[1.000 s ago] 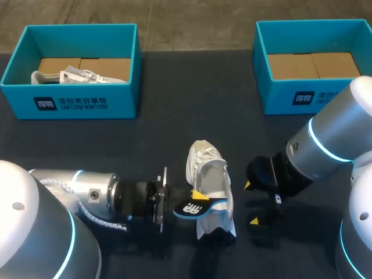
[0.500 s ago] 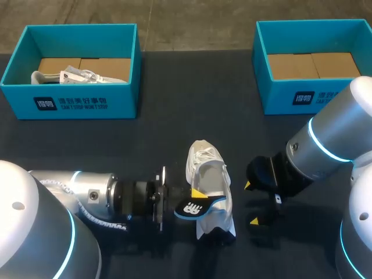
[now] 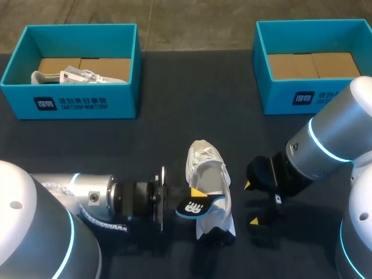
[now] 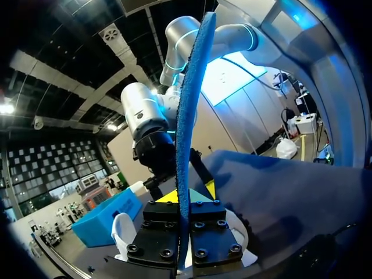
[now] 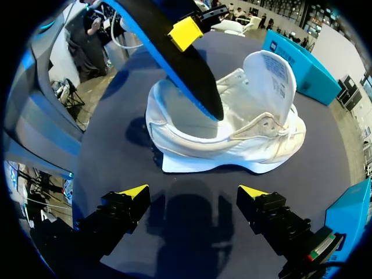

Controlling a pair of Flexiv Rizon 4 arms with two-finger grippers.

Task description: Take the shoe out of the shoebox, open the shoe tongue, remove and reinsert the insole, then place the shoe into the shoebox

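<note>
Right now left pincer (image 4: 185, 197) is clamping the insole (image 5: 186, 75), likely light and floppy, best held near its end; right pincer (image 5: 195, 195) is hovering released right of the soft shoe (image 5: 232, 139).

Insole (image 4: 189, 116) edge-on from the left wrist, splitting the view: the shoe (image 4: 123, 232) shows only as white scraps beside the left gripper (image 4: 185, 197). From the right wrist, the insole's far end is lost at the rim; whether its tip touches the shoe, can't tell. Overhead, the right box (image 3: 314, 104) runs off-frame, and the left box (image 3: 70, 102) wall half-hides a second shoe (image 3: 70, 75).
</note>
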